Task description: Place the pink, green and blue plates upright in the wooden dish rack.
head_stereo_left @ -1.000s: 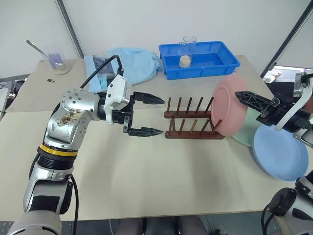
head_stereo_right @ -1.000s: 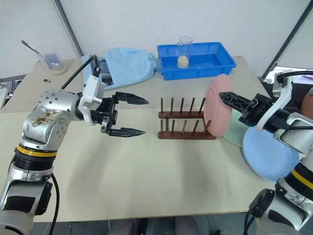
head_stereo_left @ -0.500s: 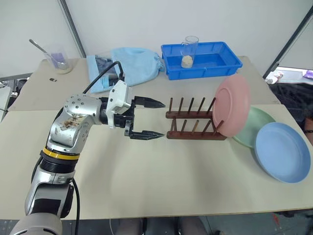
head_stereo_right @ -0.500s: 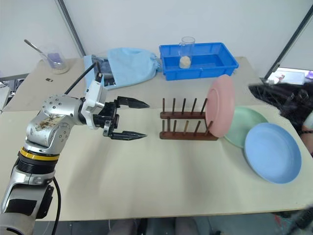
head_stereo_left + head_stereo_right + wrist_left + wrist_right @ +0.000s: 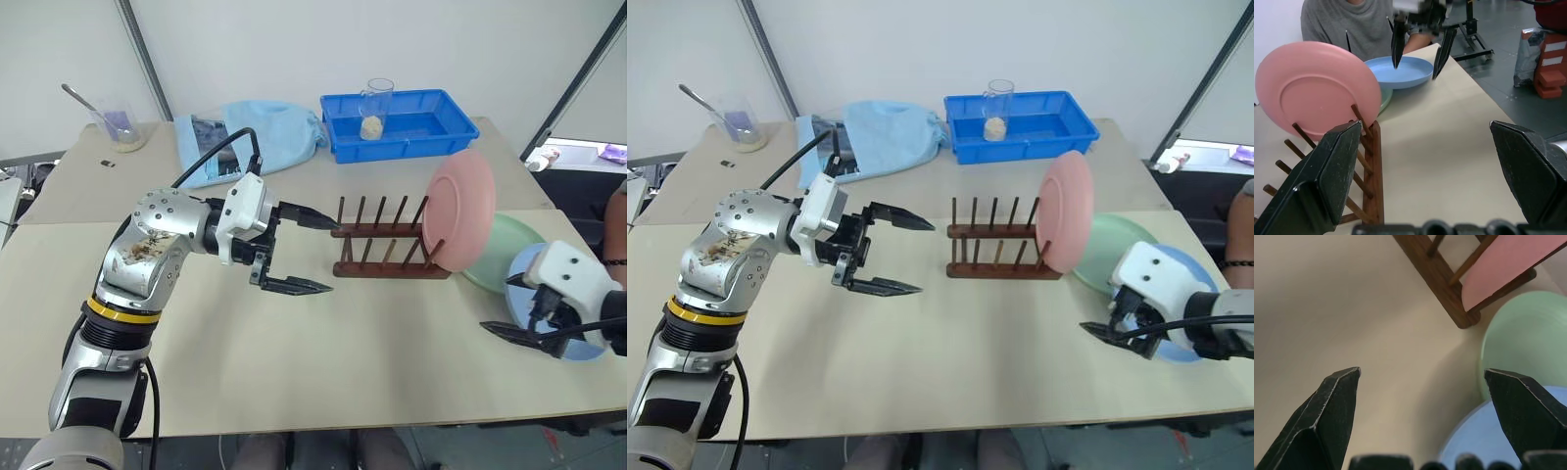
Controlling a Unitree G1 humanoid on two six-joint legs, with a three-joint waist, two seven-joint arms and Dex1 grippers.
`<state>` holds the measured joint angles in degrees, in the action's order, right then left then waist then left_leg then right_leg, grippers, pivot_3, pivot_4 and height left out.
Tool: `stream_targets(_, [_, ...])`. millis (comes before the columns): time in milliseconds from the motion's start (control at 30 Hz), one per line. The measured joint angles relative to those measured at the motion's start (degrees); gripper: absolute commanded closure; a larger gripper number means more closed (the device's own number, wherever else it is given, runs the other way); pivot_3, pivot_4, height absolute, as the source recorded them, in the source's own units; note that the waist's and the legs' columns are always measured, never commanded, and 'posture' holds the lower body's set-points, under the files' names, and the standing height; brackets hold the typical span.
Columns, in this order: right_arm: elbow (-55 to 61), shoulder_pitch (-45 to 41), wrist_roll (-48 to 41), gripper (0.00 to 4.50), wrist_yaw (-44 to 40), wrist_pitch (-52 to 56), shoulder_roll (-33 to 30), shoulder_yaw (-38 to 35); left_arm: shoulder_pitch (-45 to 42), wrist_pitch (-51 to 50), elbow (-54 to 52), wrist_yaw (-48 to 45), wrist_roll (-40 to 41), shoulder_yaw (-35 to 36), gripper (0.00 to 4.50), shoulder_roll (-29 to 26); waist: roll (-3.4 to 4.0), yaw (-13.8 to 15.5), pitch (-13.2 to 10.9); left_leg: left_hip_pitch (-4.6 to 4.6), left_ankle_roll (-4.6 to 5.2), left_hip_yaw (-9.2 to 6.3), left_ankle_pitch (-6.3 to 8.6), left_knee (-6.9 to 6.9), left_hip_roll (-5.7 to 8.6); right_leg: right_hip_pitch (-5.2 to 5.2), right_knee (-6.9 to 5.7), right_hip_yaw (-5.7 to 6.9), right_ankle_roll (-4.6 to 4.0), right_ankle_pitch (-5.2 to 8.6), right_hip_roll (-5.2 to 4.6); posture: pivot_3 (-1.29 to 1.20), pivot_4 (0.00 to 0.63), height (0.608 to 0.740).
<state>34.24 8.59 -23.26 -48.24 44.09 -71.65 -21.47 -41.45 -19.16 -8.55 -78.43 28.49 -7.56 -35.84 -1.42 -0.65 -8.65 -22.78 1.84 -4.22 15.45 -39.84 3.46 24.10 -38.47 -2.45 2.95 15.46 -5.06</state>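
The pink plate (image 5: 458, 208) stands upright in the last slot at the right end of the wooden dish rack (image 5: 384, 247). Just right of the rack the green plate (image 5: 505, 245) lies flat on the table. The blue plate (image 5: 1400, 73) lies flat in front and to the right of it and slightly overlaps it. My right gripper (image 5: 495, 305) hovers open and empty over the blue plate's near-left edge, pointing left and down. At the rack's left end my left gripper (image 5: 331, 257) is open, level and empty, pointing at the rack.
A bright blue tray (image 5: 446, 127) holding a glass beaker (image 5: 373, 108) stands at the back. A light blue cloth bag (image 5: 257, 135) lies left of it, and a beaker with a spoon (image 5: 118, 125) sits at the far left. A person in grey (image 5: 1366, 24) is at the table's right end.
My right gripper has drawn away from the pink plate, swung down and toward the table's front, and now hangs open by the blue plate. The pink plate stays in the rack. The left gripper barely moved.
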Motion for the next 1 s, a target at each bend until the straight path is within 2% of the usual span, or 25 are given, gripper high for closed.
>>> stream_targets(333, [-13.1,-16.5,10.8,0.03,2.3,-4.4,2.4,19.6,0.5,0.0,-0.7,1.4,-0.1,-0.3,0.0,0.3,0.0,0.1,0.0,-0.06,0.0,0.0,0.0,0.02,0.01,0.07,0.06,-0.01,0.0,0.0,-0.02,0.0,0.15,0.74])
stream_targets(833, [-35.9,-32.7,15.8,0.03,-4.2,-6.3,11.2,30.1,0.5,0.0,-0.8,2.0,-0.2,-0.4,0.0,0.3,0.01,-0.1,0.0,-0.07,0.0,0.0,0.0,0.02,0.03,0.12,0.06,-0.05,-0.01,-0.01,-0.04,0.0,0.15,0.74])
stream_targets(1000, [-42.4,-35.9,16.6,1.53,-6.5,-6.5,13.5,31.0,0.6,0.0,-1.2,2.4,-0.2,-0.3,0.0,0.2,0.01,0.0,0.0,-0.08,0.0,0.0,0.0,0.03,0.03,0.16,0.03,-0.05,-0.01,-0.01,-0.05,0.0,0.15,0.74])
